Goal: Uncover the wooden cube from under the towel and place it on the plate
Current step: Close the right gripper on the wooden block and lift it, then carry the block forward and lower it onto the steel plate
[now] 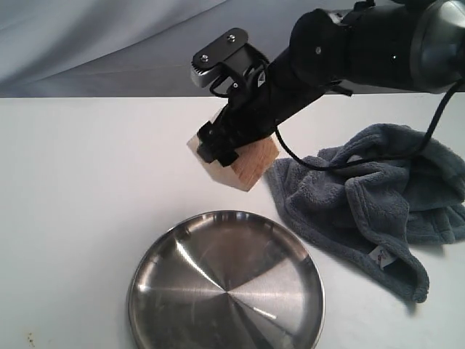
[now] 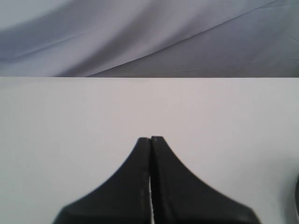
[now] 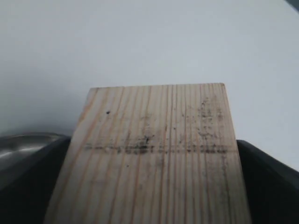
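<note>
Your right gripper (image 1: 221,149) is clamped on the wooden cube (image 1: 251,166), one finger across the near face. The wrist view shows dark fingers on both sides of the grain face. The cube is clear of the towel (image 1: 363,196) and hangs tilted, one corner pointing down, at about 12 o'clock from the plate (image 1: 225,291). It is near the plate's rim but not yet over it. The towel lies bunched at about 3 o'clock from the cube, apart from it. Your left gripper (image 2: 150,140) has its fingers pressed together on nothing, over bare table (image 1: 87,182).

Risks from here:
- The tilt is the main one. Let go as it sits and the cube lands on a corner, tips, and may skid on the shiny steel or hop the shallow rim. Level it, or set it down low, before you let go.
- The cube could slip or pivot in the grip. Smooth wood held askew can turn between the fingers if you swing fast. The far finger is hidden, so I can't tell how deep the bite is.
- You could clip the rim. Carry it toward 6 o'clock too low and that bottom corner can catch the rim and shove the plate.
- The black cable (image 1: 290,154) loops over the towel, so a wide swing might drag the cloth.
- Releasing early drops the cube on the table short of the plate.
</note>
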You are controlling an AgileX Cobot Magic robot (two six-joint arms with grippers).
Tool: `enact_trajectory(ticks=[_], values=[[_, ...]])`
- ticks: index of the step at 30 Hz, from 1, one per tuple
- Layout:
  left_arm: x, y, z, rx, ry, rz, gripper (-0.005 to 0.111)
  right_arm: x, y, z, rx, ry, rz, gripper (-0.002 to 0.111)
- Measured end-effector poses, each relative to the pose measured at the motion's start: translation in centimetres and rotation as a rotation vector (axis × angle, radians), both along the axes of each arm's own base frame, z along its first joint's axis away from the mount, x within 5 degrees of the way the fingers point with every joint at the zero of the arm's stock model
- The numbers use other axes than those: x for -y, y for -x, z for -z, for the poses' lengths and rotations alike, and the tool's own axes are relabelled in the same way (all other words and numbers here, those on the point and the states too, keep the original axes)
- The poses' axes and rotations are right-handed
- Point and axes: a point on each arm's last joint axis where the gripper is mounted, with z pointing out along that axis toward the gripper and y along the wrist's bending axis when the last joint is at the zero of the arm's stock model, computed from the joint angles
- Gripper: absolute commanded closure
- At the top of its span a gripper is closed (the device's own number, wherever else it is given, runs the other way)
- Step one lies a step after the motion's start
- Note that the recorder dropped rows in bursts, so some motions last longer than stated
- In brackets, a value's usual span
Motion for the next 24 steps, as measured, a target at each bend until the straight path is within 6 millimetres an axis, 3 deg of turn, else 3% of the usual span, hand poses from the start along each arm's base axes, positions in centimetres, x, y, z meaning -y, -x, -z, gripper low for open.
enact_trajectory(ticks=[5, 24], values=[[0.0, 0.0, 0.0, 0.0, 0.0, 0.0, 0.107, -1.7, 2.2, 0.0, -0.106, -0.148, -0.27, 0.108], [0.0, 0.0, 0.0, 0.0, 0.0, 0.0, 0.107, 0.0, 7.2, 7.3, -0.21, -0.172, -0.481, 0.108]])
